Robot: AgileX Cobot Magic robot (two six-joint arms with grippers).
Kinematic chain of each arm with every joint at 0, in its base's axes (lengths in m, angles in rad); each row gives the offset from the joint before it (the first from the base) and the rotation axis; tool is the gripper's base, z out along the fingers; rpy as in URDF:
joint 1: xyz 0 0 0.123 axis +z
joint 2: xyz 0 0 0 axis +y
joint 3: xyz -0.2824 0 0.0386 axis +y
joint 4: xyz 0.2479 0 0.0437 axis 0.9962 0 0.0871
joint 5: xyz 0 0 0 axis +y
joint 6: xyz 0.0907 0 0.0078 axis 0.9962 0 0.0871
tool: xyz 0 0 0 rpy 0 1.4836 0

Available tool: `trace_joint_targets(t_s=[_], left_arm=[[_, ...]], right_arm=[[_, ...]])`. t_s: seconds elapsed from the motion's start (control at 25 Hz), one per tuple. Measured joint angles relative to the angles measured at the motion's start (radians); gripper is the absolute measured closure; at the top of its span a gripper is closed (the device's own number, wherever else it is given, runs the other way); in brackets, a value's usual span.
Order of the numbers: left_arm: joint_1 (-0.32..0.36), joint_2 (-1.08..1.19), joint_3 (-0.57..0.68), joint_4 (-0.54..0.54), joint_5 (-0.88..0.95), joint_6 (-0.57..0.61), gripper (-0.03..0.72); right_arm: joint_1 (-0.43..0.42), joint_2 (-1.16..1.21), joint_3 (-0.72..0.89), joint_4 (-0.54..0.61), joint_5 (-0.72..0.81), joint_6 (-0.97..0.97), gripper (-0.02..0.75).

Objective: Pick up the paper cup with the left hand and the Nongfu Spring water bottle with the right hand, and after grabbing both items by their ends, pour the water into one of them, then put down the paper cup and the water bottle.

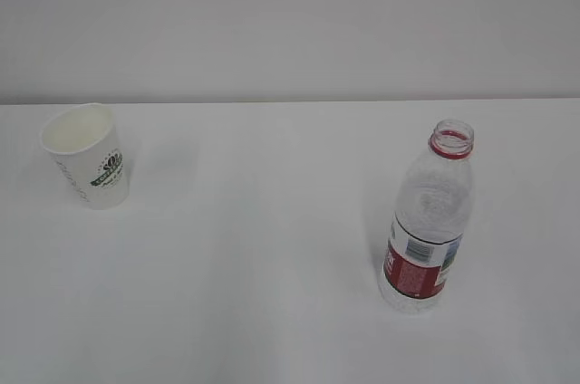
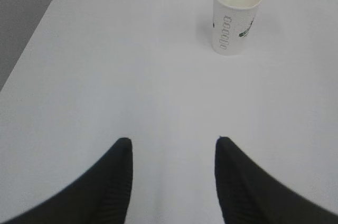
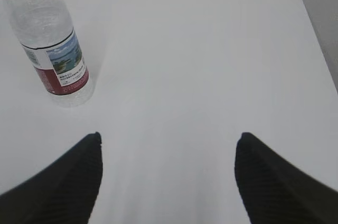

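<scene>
The paper cup (image 1: 84, 155) stood upright on the white worktop (image 1: 272, 257) at the far left, its mouth open and its green logo facing the near side. The Nongfu Spring water bottle (image 1: 428, 218) stood upright, uncapped, on the right, nearer than the cup and well apart from it.

In the left wrist view the left tool (image 2: 171, 150) hung over bare worktop with its two black fingers (image 2: 113, 182) spread partway and nothing between them; the paper cup (image 2: 236, 15) lay far ahead and a little to the right of the gap.

In the right wrist view the right tool (image 3: 168, 142) stood wide and empty, and the bottle (image 3: 50, 44) lay ahead and off to the left, beyond the left finger (image 3: 74, 182), touching neither.
</scene>
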Motion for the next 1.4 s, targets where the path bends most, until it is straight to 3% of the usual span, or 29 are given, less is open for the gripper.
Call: trace_joint_targets(t_s=[1.4], left_arm=[[0.000, 0.000, 0.000, 0.000, 0.000, 0.002, 0.327]], right_arm=[[0.000, 0.000, 0.000, 0.000, 0.000, 0.000, 0.150]])
